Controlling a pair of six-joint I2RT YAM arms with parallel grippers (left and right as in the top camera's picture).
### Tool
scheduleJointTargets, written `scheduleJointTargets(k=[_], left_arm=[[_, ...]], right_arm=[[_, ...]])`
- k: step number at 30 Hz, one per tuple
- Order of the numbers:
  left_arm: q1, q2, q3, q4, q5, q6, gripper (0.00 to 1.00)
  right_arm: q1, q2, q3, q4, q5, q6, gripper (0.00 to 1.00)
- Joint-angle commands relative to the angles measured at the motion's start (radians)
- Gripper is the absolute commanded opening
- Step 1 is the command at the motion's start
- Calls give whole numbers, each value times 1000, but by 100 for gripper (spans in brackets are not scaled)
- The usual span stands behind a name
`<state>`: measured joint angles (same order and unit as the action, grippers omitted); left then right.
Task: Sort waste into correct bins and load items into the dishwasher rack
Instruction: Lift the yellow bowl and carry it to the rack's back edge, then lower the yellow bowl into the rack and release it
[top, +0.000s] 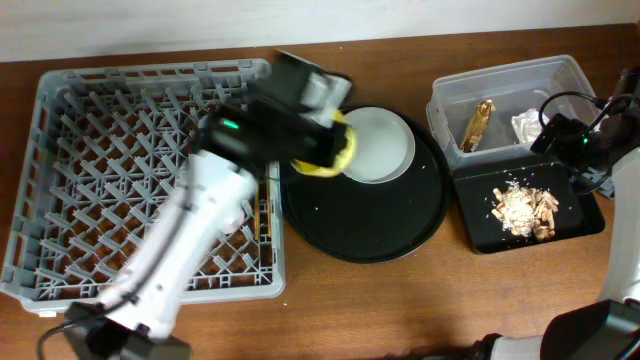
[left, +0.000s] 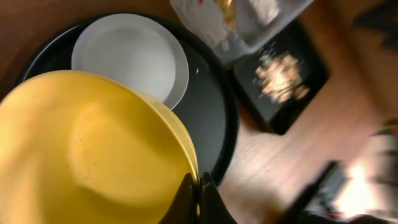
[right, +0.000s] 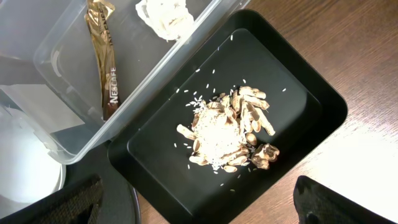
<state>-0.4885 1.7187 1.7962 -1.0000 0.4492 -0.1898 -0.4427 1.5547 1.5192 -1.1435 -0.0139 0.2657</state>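
Wooden table underneath; left gripper pinches the bowl by its rim, over the round tray's left edge beside the plate; left arm stretches diagonally across the rack; right gripper, fingers apart, hangs above the scraps in the black bin.

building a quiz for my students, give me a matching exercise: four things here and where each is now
1 shiny gold-brown crinkled wrapper
2 beige-brown food scraps
3 pale grey round plate
4 yellow round bowl

A on the large round black tray
B gripped by the left hand
C in the clear plastic rectangular tub
D in the shallow black rectangular tray

Pairs: 1-C, 2-D, 3-A, 4-B
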Motion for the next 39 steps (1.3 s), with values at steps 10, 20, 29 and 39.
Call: scheduleJointTargets(k=[10,20,29,39], left_arm=[[574,-11,7,3,766,117,0],[787,2,-1,-13,818,117,0],[822,127,-139,-1,1059,117,0],[731,233,-346,101,1125,213,0]], right_arm=[[-3,-15,5,0,-1,9,99],[-3,-15,5,0,-1,9,99],[-3,-15,5,0,-1,9,99],[-3,-15,5,0,-1,9,99]])
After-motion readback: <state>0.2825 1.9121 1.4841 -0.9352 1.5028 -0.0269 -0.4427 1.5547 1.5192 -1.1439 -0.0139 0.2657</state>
